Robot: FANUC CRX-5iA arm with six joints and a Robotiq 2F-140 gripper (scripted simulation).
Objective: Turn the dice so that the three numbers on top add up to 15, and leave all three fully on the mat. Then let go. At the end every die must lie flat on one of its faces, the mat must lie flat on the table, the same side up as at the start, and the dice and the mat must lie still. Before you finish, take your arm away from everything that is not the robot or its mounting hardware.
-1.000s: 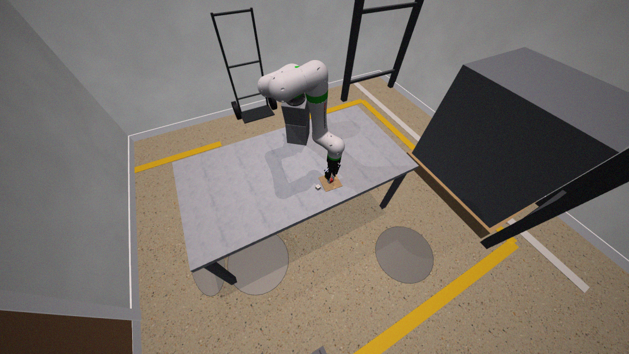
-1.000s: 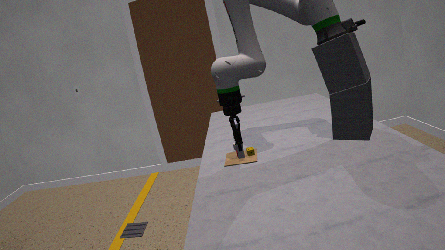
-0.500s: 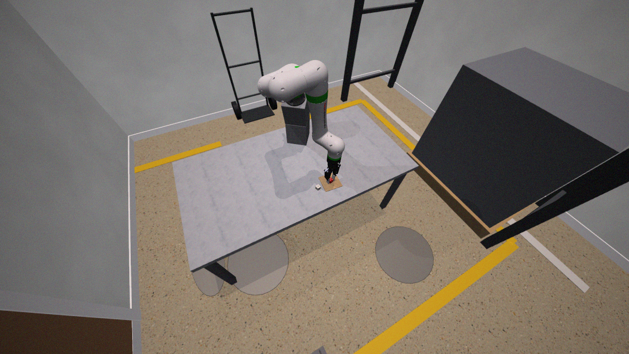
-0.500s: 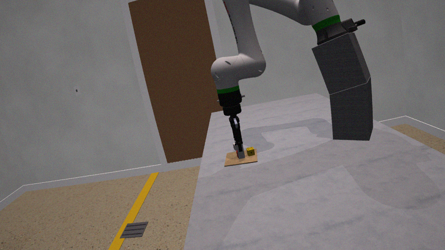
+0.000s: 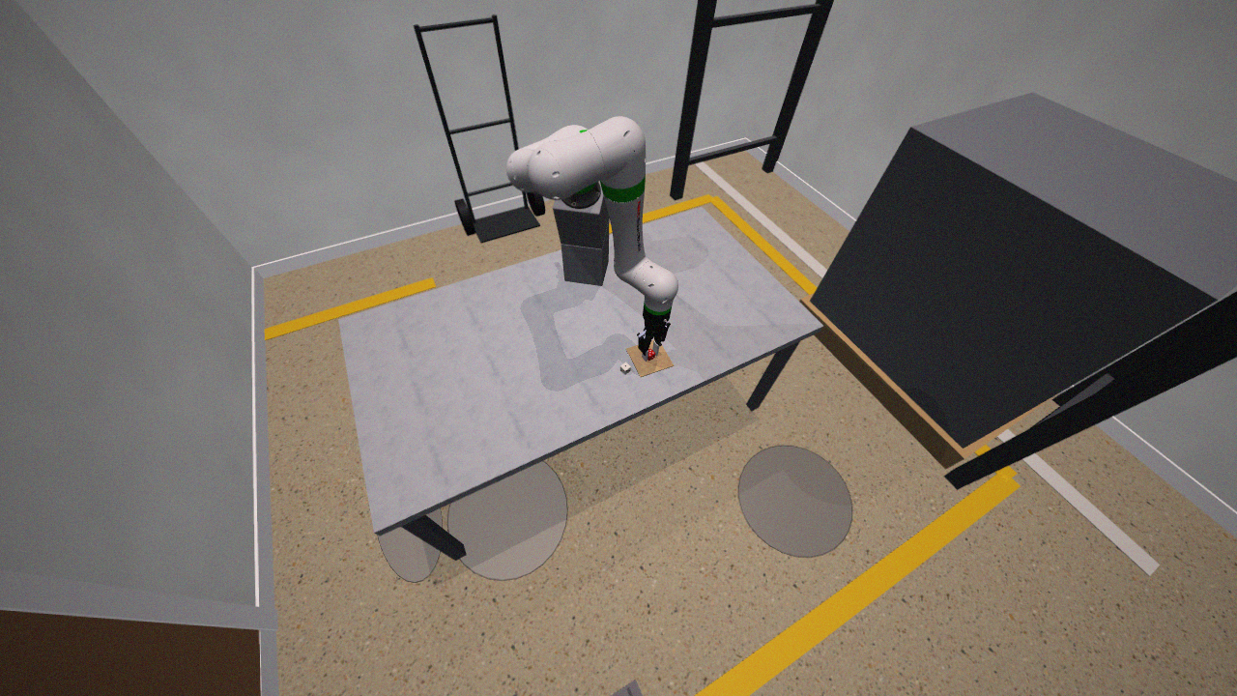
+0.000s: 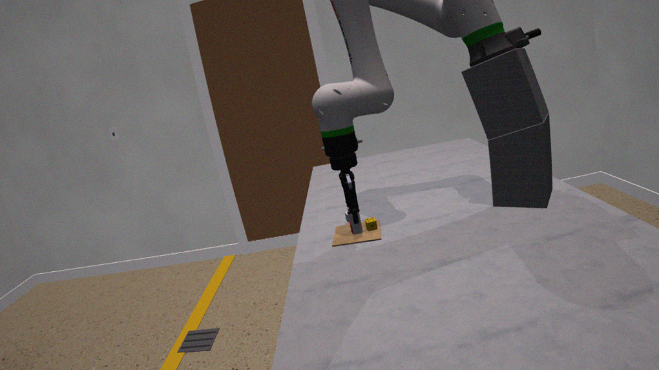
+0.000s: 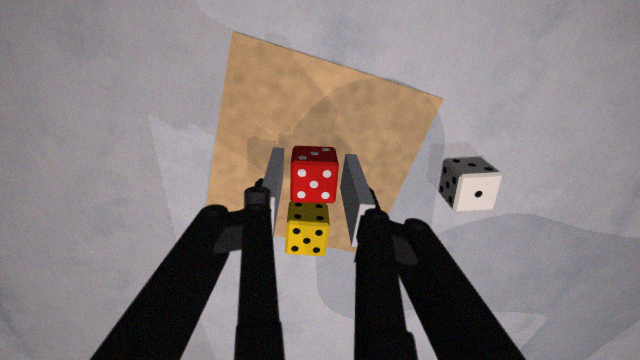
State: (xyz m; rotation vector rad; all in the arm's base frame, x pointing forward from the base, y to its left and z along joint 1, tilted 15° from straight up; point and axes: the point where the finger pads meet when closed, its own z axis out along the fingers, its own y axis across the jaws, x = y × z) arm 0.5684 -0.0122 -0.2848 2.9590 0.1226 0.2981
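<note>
The red die sits flat on the tan mat, five on top. My gripper is open around it, pointing down, with a narrow gap between each pad and the die. The yellow die, five on top, sits close beside the red one at the mat's edge. Whether its whole base is on the mat is hidden. The white die lies flat on the table off the mat, one on top.
The grey table bears the mat; its long front edge runs close to the mat. The arm's grey pedestal stands at the back of the table, well away from the dice.
</note>
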